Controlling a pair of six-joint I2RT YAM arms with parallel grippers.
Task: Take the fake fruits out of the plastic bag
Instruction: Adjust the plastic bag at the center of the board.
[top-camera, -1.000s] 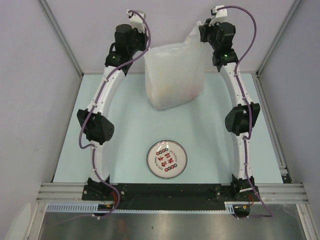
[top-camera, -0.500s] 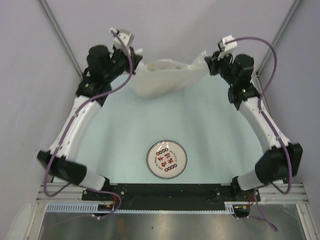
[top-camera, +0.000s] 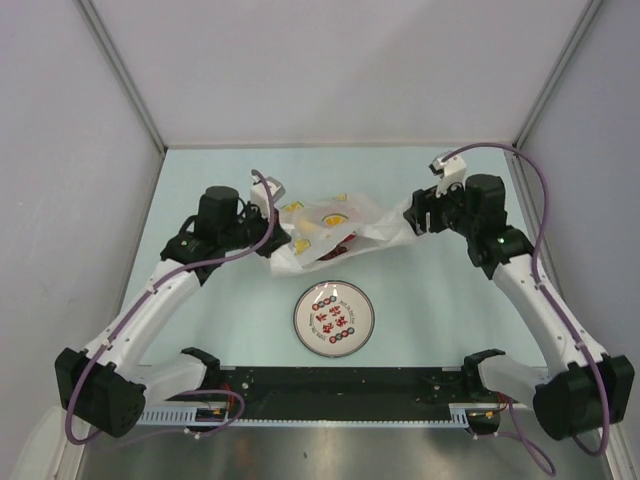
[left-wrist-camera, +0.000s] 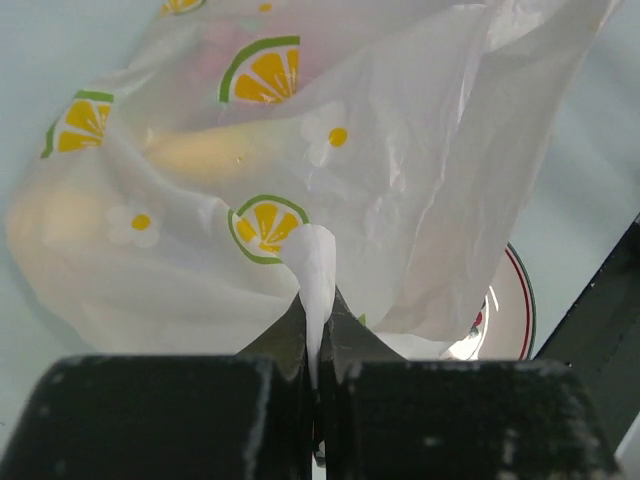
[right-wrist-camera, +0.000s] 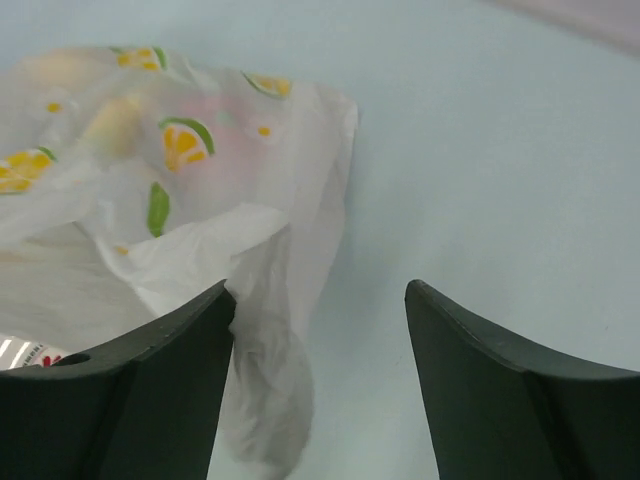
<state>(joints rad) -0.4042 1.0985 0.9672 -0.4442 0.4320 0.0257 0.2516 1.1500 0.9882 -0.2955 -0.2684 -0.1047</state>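
Well above the bench (top-camera: 450, 320), my left claw (left-wrist-camera: 316, 330) pinched the plastic bag (left-wrist-camera: 400, 150) tight while my right claw (right-wrist-camera: 320, 292) gaped empty.

Counted by kind
One plastic bag (top-camera: 330, 228), one round white plate (top-camera: 310, 300), two grippers: the left gripper (left-wrist-camera: 316, 332) and the right gripper (right-wrist-camera: 320, 292). The fake fruits (left-wrist-camera: 200, 152) inside the bag show as blurred shapes, too vague to count.
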